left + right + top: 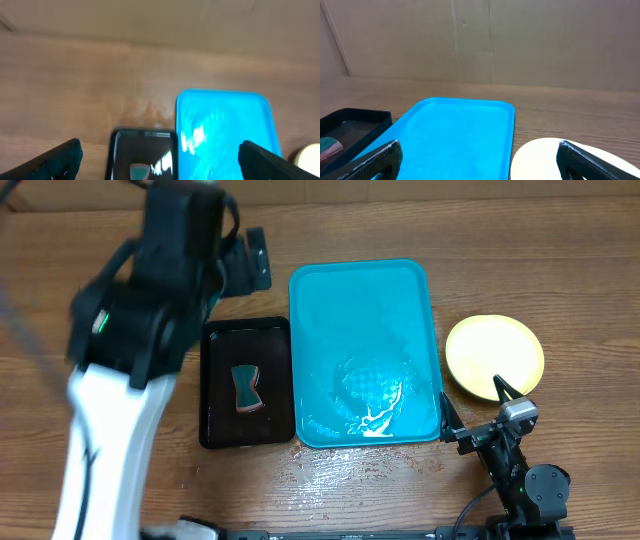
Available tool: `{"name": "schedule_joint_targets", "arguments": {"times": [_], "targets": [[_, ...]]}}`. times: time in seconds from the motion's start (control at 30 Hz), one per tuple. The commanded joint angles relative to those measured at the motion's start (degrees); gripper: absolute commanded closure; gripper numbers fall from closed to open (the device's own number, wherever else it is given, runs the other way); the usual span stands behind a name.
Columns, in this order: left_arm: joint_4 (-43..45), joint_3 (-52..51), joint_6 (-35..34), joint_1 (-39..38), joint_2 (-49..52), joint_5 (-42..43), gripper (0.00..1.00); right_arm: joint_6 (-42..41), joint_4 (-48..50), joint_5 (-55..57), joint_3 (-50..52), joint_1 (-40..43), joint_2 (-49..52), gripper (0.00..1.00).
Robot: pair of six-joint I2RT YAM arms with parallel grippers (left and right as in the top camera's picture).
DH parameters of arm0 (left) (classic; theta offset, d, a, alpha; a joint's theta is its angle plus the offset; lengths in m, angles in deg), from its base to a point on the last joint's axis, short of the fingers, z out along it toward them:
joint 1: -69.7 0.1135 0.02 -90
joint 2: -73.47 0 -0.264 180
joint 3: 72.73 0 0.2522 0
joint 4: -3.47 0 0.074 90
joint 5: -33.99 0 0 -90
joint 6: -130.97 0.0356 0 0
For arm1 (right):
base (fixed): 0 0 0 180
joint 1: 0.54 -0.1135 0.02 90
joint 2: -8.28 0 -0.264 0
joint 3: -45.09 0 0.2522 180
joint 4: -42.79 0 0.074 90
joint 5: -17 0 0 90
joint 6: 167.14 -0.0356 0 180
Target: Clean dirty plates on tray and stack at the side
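Observation:
The turquoise tray (365,350) lies in the middle of the table with nothing on it but wet glare. A yellow-green plate (494,356) sits on the table to its right; whether other plates lie under it I cannot tell, and no teal plate shows. My right gripper (475,408) is open and empty, low at the tray's near right corner, by the plate's near edge. The right wrist view shows the tray (455,130) and plate (540,160) between its fingers (480,162). My left gripper (250,265) is raised high, open and empty (160,162), to the left of the tray (225,125).
A smaller black tray (215,390) left of the turquoise one holds a teal and red sponge (247,387). It also shows in the left wrist view (145,145) and the right wrist view (355,120). The table by the tray's near edge is wet. A cardboard wall stands behind the table.

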Motion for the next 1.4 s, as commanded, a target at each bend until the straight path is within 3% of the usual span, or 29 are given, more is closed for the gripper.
{"name": "schedule_joint_targets", "arguments": {"times": [0.0,0.2,0.37,0.67,0.9,1.03,1.3,1.37], "targets": [[2.5,-7.1,1.0,1.1,-5.5,-3.7,0.00,0.0,0.3,0.2,0.6,0.1,-0.4,0.00],[13.5,-26.3,1.0,10.7,-20.0,7.4,0.00,0.0,0.3,0.2,0.6,0.1,-0.4,0.00],[25.8,-45.5,1.0,16.7,-34.5,11.2,0.00,0.0,0.3,0.2,0.6,0.1,-0.4,0.00],[43.9,-77.3,1.0,18.8,-61.2,11.6,0.00,0.0,0.3,0.2,0.6,0.1,-0.4,0.00],[55.3,-95.5,0.0,18.9,-77.3,12.3,0.00,0.0,0.3,0.2,0.6,0.1,-0.4,0.00],[60.1,-102.8,0.0,18.9,-84.4,12.3,0.00,0.0,0.3,0.2,0.6,0.1,-0.4,0.00],[76.7,-116.6,-0.4,18.9,-84.8,12.3,0.00,0.0,0.3,0.2,0.6,0.1,-0.4,0.00],[73.7,-116.9,-1.4,18.9,-84.8,12.1,0.00,0.0,0.3,0.2,0.6,0.1,-0.4,0.00]]}}
